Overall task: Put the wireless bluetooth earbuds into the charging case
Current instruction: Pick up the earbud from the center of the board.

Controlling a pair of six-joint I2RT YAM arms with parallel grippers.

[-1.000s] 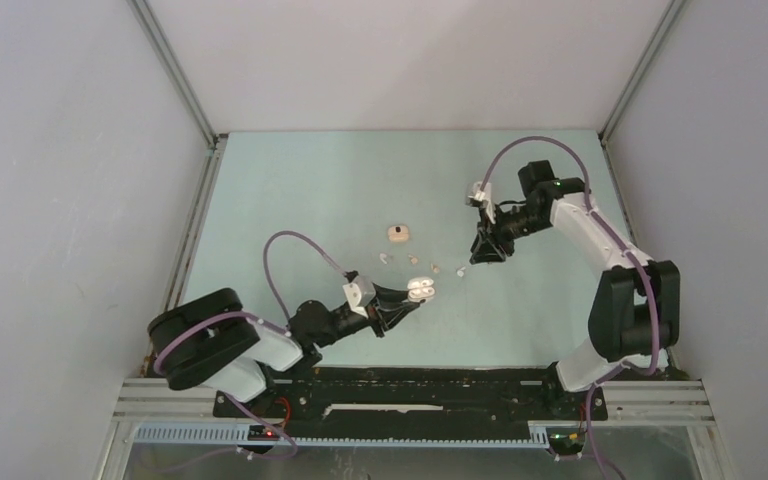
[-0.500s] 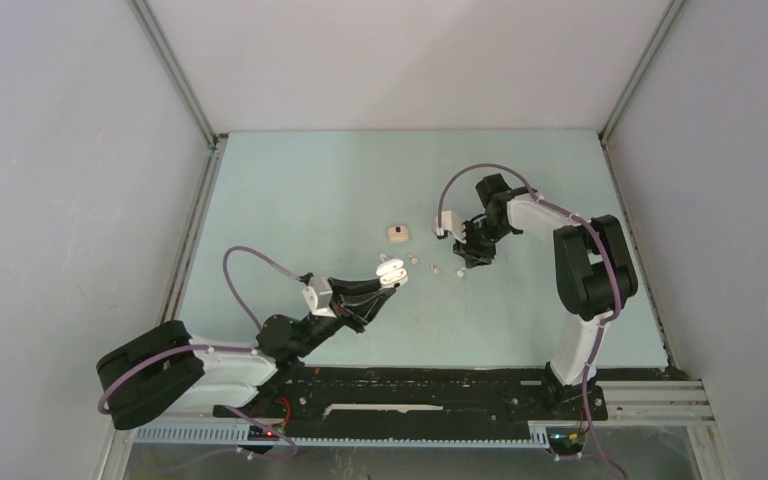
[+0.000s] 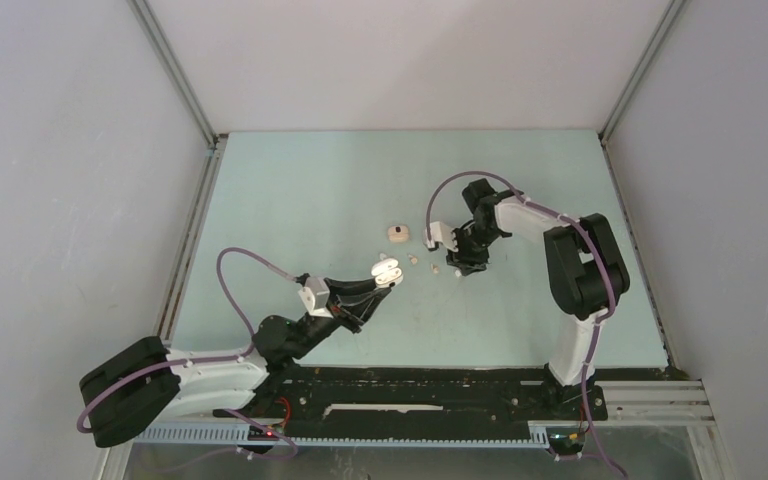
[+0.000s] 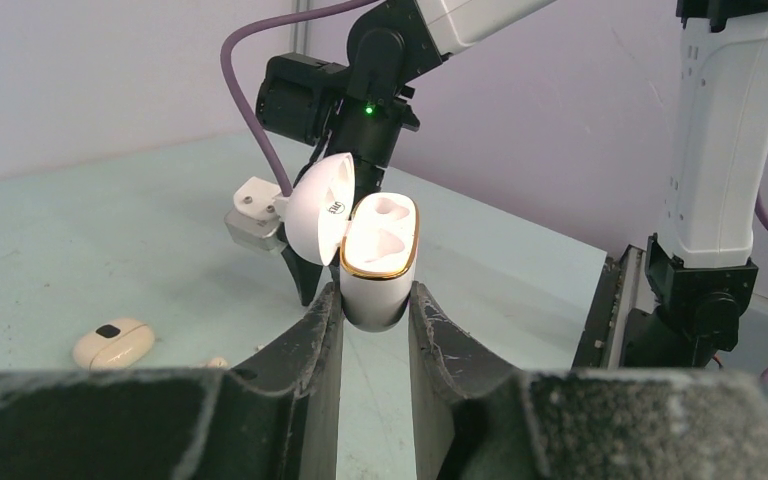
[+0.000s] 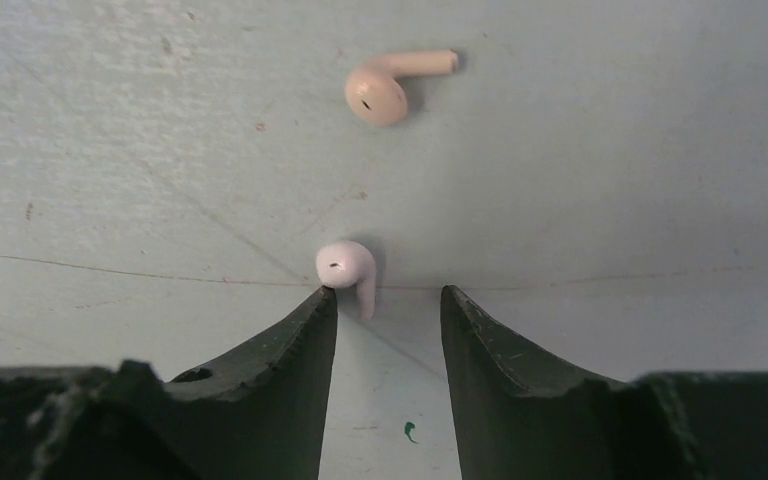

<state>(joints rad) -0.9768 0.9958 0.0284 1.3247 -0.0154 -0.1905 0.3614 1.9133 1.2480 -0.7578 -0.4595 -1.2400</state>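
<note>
My left gripper [image 4: 375, 300] is shut on a white charging case [image 4: 378, 262] with a gold rim. Its lid [image 4: 318, 205] is open and its sockets look empty. I hold it above the table, also in the top view [image 3: 389, 272]. My right gripper [image 5: 388, 295] is open and pointed down at the table. A white earbud [image 5: 348, 268] lies at its left fingertip, partly between the tips. A tan earbud [image 5: 385, 90] lies further ahead. In the top view the right gripper [image 3: 459, 267] is just right of two tiny buds [image 3: 436, 267] [image 3: 413, 260].
A closed tan case [image 3: 397, 233] lies on the pale green table behind the buds, also in the left wrist view [image 4: 113, 343]. The right arm's base and the black front rail [image 4: 620, 310] stand at the right of the left wrist view. Grey walls enclose the table.
My left arm has stretched forward and carried the open case left and farther in. My right arm has swung left and come down over the earbuds.
</note>
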